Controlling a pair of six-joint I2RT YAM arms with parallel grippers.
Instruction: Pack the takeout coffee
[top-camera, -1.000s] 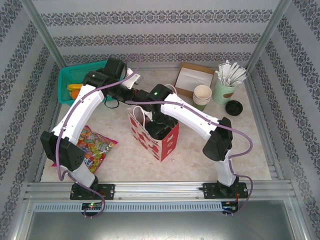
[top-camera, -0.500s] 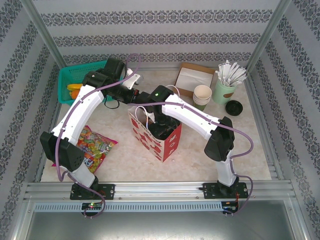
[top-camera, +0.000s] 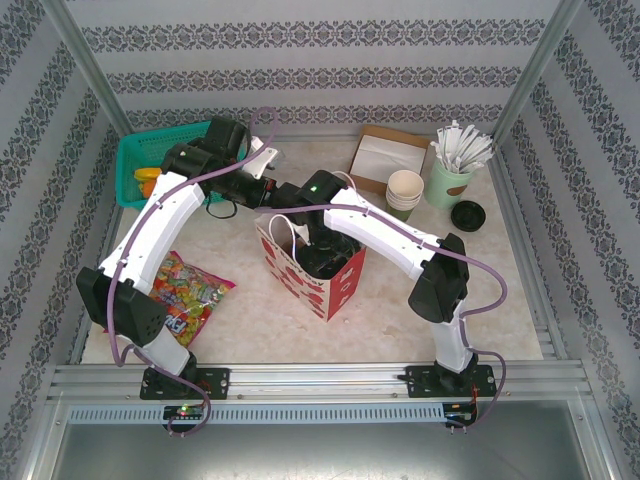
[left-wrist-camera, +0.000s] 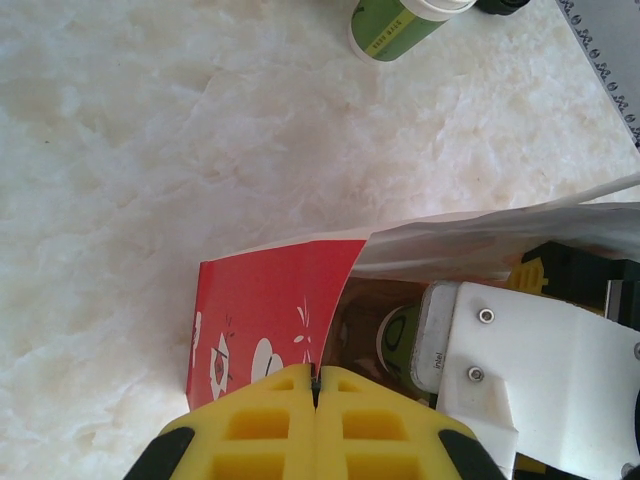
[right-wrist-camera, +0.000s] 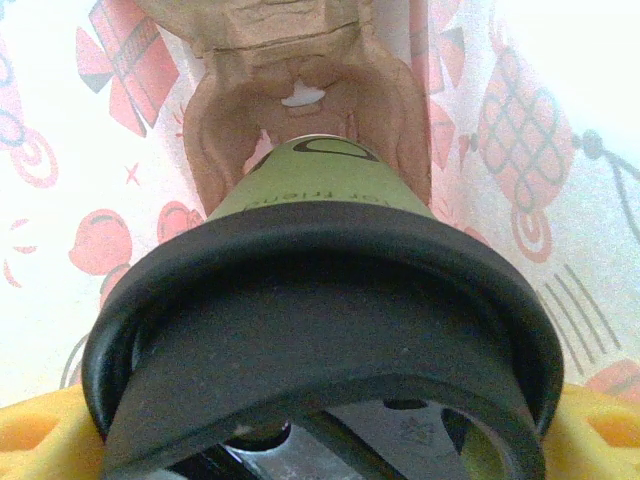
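Note:
A red patterned paper bag (top-camera: 335, 290) stands open mid-table. My left gripper (left-wrist-camera: 316, 388) is shut on the rim at the bag's left end, the red wall (left-wrist-camera: 260, 310) running down between its yellow pads. The right gripper (top-camera: 318, 256) reaches down inside the bag. There it is shut on the takeout coffee (right-wrist-camera: 318, 190), a dark-green cup with a black lid (right-wrist-camera: 320, 300), held between yellow fingers (right-wrist-camera: 40, 435). The cup points at a brown cardboard cup carrier inside the bag. From the left wrist a patch of green cup (left-wrist-camera: 400, 338) shows inside the bag, beside the right arm's white wrist.
A teal basket (top-camera: 150, 160) sits at the back left and a candy packet (top-camera: 190, 290) at the left front. Back right hold a cardboard box (top-camera: 385, 155), stacked paper cups (top-camera: 405, 190), a pale green cup of white sticks (top-camera: 452, 178) and a loose black lid (top-camera: 467, 214).
Hardly anything has moved: the right wrist sits slightly deeper in the bag, and the left arm's elbow has drifted a little to the left. Both grips are unchanged.

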